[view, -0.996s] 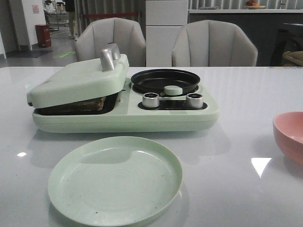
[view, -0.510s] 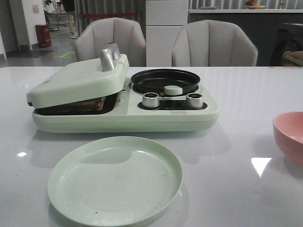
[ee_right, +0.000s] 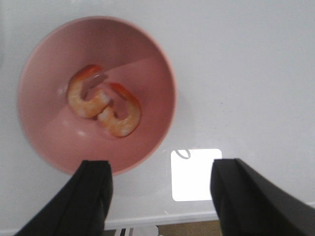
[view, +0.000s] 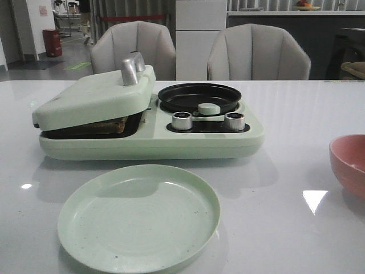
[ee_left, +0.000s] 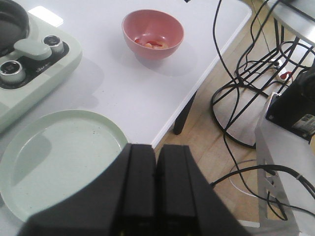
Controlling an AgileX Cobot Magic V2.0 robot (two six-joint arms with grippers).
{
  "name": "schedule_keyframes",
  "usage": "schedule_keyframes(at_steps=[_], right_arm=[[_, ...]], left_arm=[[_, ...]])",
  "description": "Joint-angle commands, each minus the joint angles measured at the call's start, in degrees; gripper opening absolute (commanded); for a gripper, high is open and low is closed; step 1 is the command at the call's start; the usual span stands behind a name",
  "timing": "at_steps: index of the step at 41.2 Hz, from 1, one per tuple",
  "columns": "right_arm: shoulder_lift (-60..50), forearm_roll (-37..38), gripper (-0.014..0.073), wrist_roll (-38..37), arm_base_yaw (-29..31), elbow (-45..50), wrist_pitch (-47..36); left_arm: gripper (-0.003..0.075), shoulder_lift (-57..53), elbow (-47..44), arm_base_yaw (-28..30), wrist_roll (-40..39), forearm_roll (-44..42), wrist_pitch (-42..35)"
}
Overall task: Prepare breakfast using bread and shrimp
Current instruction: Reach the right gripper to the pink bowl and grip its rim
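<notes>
The brown-crusted slice of bread (view: 100, 125) lay inside the pale green breakfast maker (view: 148, 140), pinched under its tilted green lid (view: 94, 97) with only a dark edge showing in the gap. How many slices sat in there could not be told from where I stood. The curled orange-pink and whitish shrimp (ee_right: 103, 105) rested at the bottom of the round pink bowl (ee_right: 147, 64); in the right wrist view it looked like two curls lying against each other, touching.

On the breakfast maker, at about three o'clock from the lid, sat a shallow black round pan (view: 199, 97), and just in front of it two silver knobs (view: 181, 120) with a green handle between them. At six o'clock from the machine, near the table's front edge, lay a round pale green plate (view: 140, 217) with nothing on it. The pink bowl stood well apart, at about three o'clock from the plate, by the right edge of the glossy white table (view: 285, 171).

The right gripper (ee_right: 160, 196) hovered above the bowl with its black fingers (ee_right: 91, 196) spread wide and nothing between them. The left gripper (ee_left: 156, 196) hung over the plate's near rim with its black fingers pressed together, holding nothing.

Two grey padded chairs (view: 256, 51) stood beyond the table.
</notes>
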State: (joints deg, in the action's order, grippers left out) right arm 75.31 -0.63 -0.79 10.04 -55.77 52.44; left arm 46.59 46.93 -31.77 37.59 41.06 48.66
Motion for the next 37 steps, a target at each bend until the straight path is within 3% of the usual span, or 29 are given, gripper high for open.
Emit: schedule_keyframes(at_steps=[1, 20, 37], right_arm=[[2.3, -0.8, 0.0529, 2.6, 2.4, -2.7, -4.1], [15.1, -2.4, 0.0519, 2.8, 2.6, -2.8, -14.9], [19.2, -3.7, 0.0179, 2.9, 2.6, -2.8, -14.9]], left_arm=[[0.0102, -0.3, 1.4, -0.5, 0.1, 2.5, -2.7], [0.0102, -0.3, 1.4, -0.5, 0.1, 2.5, -2.7], [0.0102, -0.3, 1.4, -0.5, 0.1, 2.5, -2.7]])
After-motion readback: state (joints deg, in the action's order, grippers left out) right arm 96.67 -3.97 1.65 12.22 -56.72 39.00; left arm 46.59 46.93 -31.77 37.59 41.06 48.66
